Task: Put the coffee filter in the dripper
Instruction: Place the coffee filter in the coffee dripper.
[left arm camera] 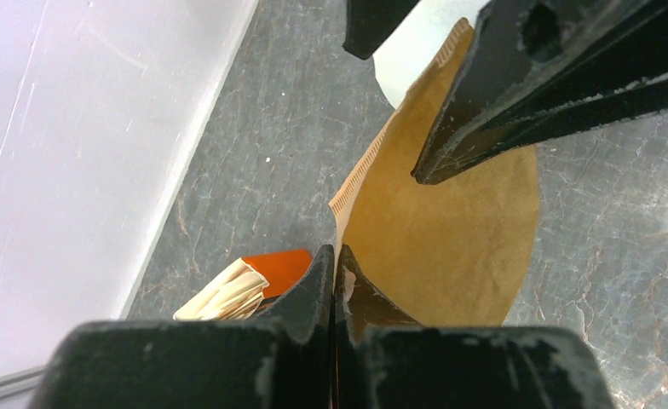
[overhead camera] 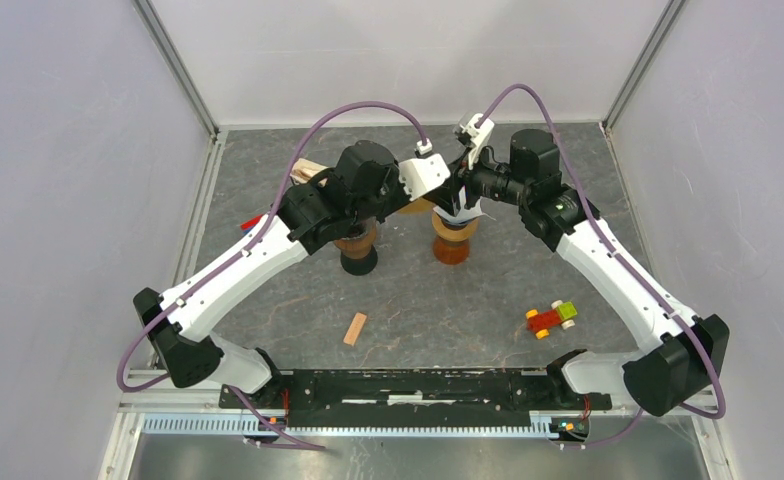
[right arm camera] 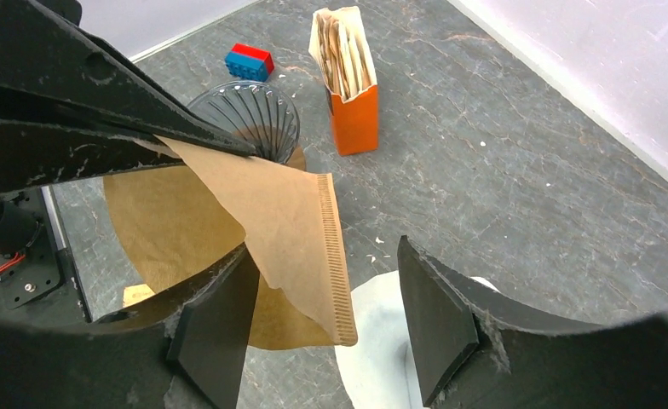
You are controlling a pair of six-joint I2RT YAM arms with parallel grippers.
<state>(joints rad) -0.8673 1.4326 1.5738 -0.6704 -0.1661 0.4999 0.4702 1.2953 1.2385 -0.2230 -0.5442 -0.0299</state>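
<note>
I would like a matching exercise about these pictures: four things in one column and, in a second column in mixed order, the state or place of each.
Column 1
1. left gripper
2. right gripper
3. orange box
4. toy car

Column 2
A. upright, with spare filters inside
B. shut on the brown coffee filter
C. lying on the table, away from both grippers
D. open, the filter's ribbed edge between its jaws

Pairs: 1-B, 2-D, 3-A, 4-C

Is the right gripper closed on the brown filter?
No: the right gripper is open, with the brown filter hanging between its jaws.
</note>
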